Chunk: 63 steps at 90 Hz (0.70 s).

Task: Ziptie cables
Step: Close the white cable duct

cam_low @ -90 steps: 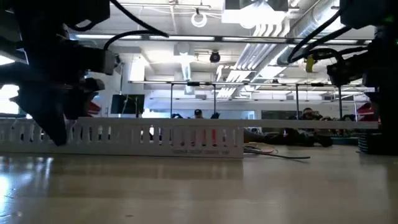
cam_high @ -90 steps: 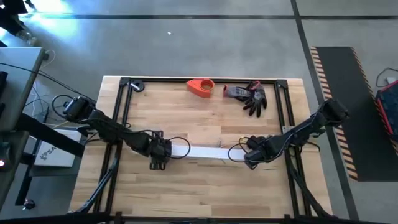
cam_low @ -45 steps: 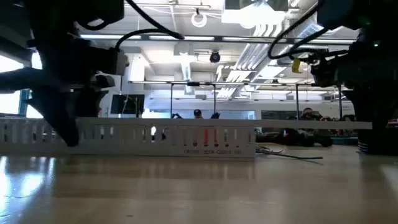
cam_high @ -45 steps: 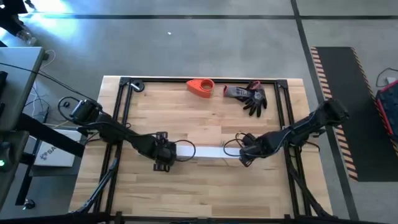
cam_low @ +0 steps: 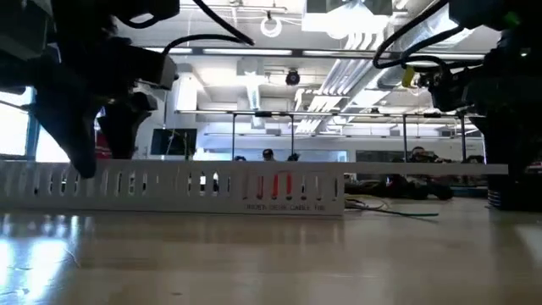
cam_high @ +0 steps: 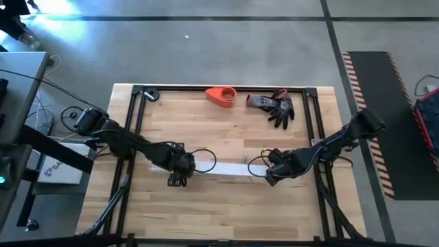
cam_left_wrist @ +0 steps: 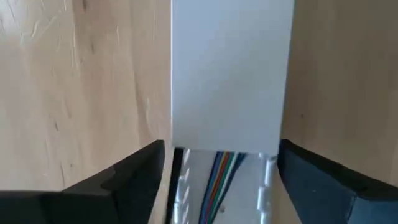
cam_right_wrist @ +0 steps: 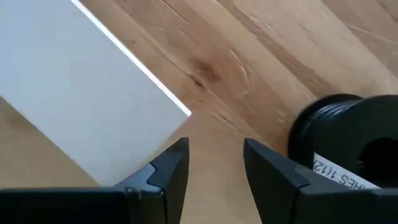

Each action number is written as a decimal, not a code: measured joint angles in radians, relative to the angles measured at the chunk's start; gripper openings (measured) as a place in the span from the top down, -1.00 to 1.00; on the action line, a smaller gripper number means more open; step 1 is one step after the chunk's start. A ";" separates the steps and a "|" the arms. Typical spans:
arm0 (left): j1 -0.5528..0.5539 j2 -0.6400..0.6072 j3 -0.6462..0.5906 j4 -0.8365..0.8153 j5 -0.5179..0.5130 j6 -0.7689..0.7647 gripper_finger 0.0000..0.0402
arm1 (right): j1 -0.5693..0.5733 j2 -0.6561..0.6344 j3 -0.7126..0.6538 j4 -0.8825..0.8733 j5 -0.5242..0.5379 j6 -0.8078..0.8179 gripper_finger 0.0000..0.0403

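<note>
Because the cables [cam_left_wrist: 222, 177] are thin, light and limp, they will likely sag and splay unless gathered close to where a tie must go, so a hold on the bunch itself, near the mouth of the white slotted channel [cam_low: 178, 188], seems better than one on the loose ends. In the left wrist view, coloured strands run lengthwise inside that channel, partly hidden under a flat white cover [cam_left_wrist: 231, 74]; more wire trails on the table [cam_high: 226, 127] beyond the channel's end in the low view. The left hand [cam_left_wrist: 221, 180] stands wide open, one finger on either side of the channel, touching nothing that can be seen. The right hand [cam_right_wrist: 214, 171] hovers just off the corner of the white cover with its fingers slightly apart and nothing between them; a black spool [cam_right_wrist: 345, 140] lies beside it. The channel is stiff and should slide easily on the wood, so it may shift if pushed. An orange tool [cam_high: 221, 96] and a glove [cam_high: 278, 106] lie close together at the far edge.
</note>
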 joint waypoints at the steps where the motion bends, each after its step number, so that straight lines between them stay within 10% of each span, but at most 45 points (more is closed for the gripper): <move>1: 0.000 0.000 0.000 0.000 0.000 -0.001 -0.45 | 0.000 0.000 0.000 0.000 0.000 0.000 0.32; 26: -0.025 -0.006 -0.009 -0.150 -0.015 -0.078 -0.46 | 0.000 0.000 0.000 -0.003 0.003 -0.010 0.32; 63: -0.078 -0.006 -0.100 0.047 -0.045 -0.128 -0.29 | 0.037 0.000 -0.002 -0.127 -0.082 -0.007 0.32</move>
